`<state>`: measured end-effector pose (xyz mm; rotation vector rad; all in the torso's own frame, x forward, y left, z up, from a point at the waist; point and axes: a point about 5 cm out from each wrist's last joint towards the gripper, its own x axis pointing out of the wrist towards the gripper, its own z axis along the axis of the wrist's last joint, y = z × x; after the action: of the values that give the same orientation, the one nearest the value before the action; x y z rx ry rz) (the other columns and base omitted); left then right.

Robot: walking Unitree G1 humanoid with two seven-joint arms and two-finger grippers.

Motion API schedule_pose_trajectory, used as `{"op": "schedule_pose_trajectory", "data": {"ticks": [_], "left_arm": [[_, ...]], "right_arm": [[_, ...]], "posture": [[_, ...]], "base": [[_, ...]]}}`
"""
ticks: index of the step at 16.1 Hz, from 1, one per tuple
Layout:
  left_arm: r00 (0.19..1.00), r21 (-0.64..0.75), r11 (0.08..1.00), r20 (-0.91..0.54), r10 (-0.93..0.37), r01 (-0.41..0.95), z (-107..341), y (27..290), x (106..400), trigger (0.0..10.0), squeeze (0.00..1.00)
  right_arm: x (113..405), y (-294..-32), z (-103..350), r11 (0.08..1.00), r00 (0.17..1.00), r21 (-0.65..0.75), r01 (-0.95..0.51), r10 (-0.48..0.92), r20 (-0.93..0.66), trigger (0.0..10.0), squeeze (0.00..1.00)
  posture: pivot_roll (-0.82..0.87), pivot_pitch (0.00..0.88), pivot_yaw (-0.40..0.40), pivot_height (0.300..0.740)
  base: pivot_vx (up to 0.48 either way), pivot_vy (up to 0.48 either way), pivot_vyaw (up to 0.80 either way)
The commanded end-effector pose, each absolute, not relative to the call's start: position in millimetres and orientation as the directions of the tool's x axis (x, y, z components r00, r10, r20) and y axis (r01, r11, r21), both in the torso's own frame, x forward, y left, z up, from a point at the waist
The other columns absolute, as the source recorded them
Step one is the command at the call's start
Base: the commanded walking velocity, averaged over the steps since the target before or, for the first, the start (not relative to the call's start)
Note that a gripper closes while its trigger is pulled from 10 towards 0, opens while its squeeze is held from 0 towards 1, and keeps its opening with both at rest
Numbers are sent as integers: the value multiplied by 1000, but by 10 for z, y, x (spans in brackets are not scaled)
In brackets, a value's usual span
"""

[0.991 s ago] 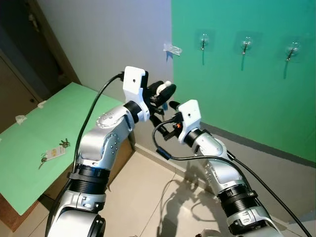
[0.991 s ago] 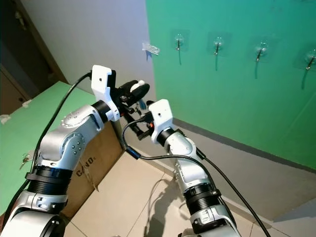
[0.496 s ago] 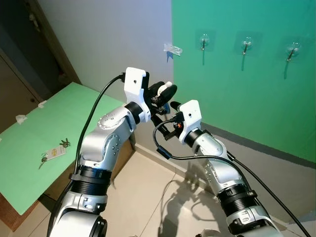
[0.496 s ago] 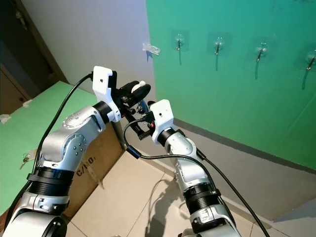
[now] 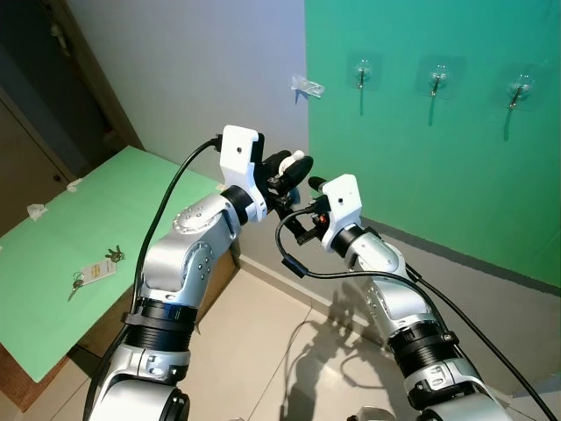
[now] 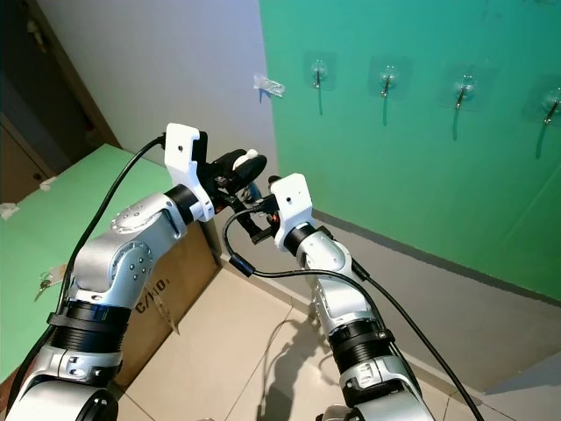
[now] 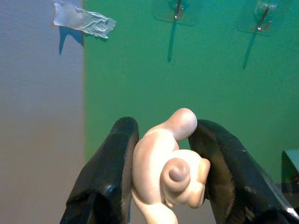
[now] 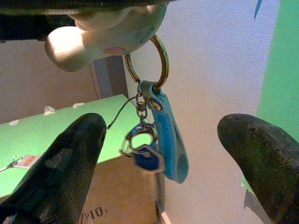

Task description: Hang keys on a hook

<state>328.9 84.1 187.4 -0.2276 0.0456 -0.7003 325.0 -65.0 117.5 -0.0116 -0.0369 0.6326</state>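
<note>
holding a cream-coloured rubbery figurine keychain (image 7: 168, 172) between the two black fingers of the left pincer (image 5: 287, 168), raised in front of the seam where the grey wall (image 5: 202, 70) is meeting the green wall panel (image 5: 456, 167). closing snugly on the figurine's sides, one finger (image 7: 110, 179) pressing each flank. dangling beneath the figurine: a gold metal split ring (image 8: 156, 58), a blue flat strap tag (image 8: 168, 140) and a small silver clasp (image 8: 138, 140), all hanging free in the air. hovering just below and beside the left one, the right pincer (image 8: 163, 154), fingers spread wide with the hanging ring and tag between them, touching neither as far as can be told. sitting higher on the green panel, well apart from both pincers, a row of clear adhesive metal hooks (image 5: 361, 74); carrying nothing, each of those visible. sticking to the grey wall near the seam, a scrap of clear tape (image 5: 307, 86). lying on the green-topped desk (image 5: 53, 263) toward its near left edge, a second bunch of keys with a white tag (image 5: 95, 270). standing under that desk, a brown cardboard box (image 6: 171, 289).
</note>
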Motion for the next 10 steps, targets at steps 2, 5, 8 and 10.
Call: {"op": "schedule_pose_trajectory", "data": {"ticks": [2,5,8,10], "left_arm": [[758,-213,735,46,-651,644,1925,807,3268,10000,0],[749,-217,725,50,-660,653,1934,766,3265,10000,0],[745,-219,720,51,-666,659,1943,748,3267,10000,0],[739,-226,714,49,-672,663,1938,728,3263,10000,0]], "right_arm": [[3263,-566,1235,800,799,-7,-600,599,57,10000,0],[3244,-503,1238,794,793,20,-608,606,66,10000,0],[3231,-463,1254,791,792,52,-610,606,76,10000,0],[3236,-438,1274,792,794,60,-607,603,82,10000,0]], "posture": [[-270,23,133,740],[-273,24,136,740],[-274,28,137,740],[-277,29,138,740]], "base": [[0,0,0],[0,0,0],[0,0,0],[0,0,0]]}}
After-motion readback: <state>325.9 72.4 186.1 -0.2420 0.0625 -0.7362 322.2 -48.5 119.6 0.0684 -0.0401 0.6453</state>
